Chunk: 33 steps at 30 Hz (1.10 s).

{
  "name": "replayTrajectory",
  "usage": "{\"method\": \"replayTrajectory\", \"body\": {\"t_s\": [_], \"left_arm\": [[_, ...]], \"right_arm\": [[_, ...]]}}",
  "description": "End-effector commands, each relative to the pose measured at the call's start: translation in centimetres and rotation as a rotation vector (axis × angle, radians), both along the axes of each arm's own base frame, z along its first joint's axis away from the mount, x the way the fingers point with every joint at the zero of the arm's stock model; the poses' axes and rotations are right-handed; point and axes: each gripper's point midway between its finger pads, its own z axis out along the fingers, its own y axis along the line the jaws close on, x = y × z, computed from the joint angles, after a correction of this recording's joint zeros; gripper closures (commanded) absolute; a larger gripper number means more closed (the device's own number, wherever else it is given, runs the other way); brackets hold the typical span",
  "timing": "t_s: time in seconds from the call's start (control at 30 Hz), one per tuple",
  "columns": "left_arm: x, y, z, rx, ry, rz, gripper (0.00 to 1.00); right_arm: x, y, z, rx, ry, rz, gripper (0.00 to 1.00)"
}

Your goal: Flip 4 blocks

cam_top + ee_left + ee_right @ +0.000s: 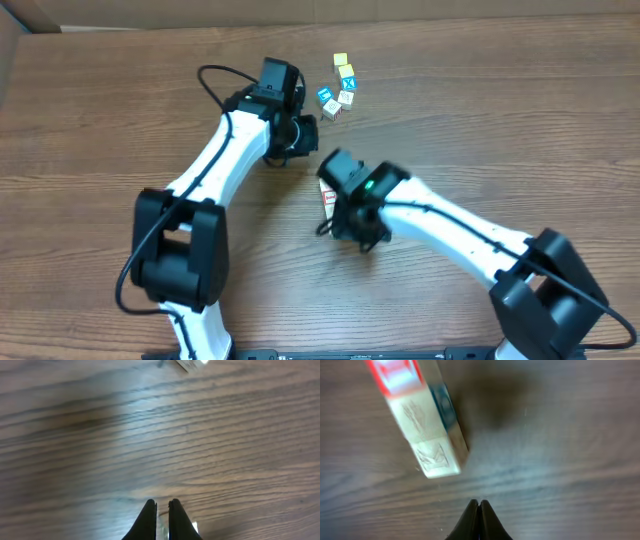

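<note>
The wood-grain worktop [520, 120] fills nearly every view, flat and bare, so a tipped cube should settle rather than roll. Of the room, only a tan strip [12, 35] shows at the far corner. The left pincer [161, 510] is closed on nothing, over bare wood. The right pincer [479, 509] is likewise closed and empty, just short of a row of blocks [422, 425] with a red-bordered face, perhaps two or three cubes, though blur hides the joins. A loose cluster of cubes [341, 85] lies farther back. To flip cleanly, I would open the right pincer, grip one end block by opposite sides, lift it clear of its neighbours, then turn it.
</note>
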Motion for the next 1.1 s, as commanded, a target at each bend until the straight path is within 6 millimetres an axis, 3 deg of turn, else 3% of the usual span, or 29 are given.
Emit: {"method": "replayTrajectory", "body": {"t_s": [0.0, 0.13, 0.3, 0.53, 1.07], "left_arm": [[0.0, -1.4, -1.3, -0.038, 0.017, -0.071, 0.96], [0.0, -1.4, -3.3, -0.024, 0.037, -0.103, 0.96], [-0.2, -1.3, -4.9, -0.007, 0.061, -0.13, 0.96], [-0.3, -1.3, -5.2, 0.003, 0.052, -0.174, 0.96], [-1.1, -3.0, -5.2, 0.009, 0.04, -0.255, 0.96]], "right_arm": [[-1.4, 0.1, -1.0, -0.021, 0.006, -0.149, 0.96], [-2.2, 0.9, -2.0, 0.0, 0.002, -0.198, 0.96], [-1.6, 1.7, -2.8, 0.049, -0.03, -0.204, 0.96], [-1.3, 1.8, -3.9, 0.076, -0.055, -0.206, 0.96], [-0.6, 1.9, -4.2, 0.08, -0.085, -0.239, 0.96]]}}
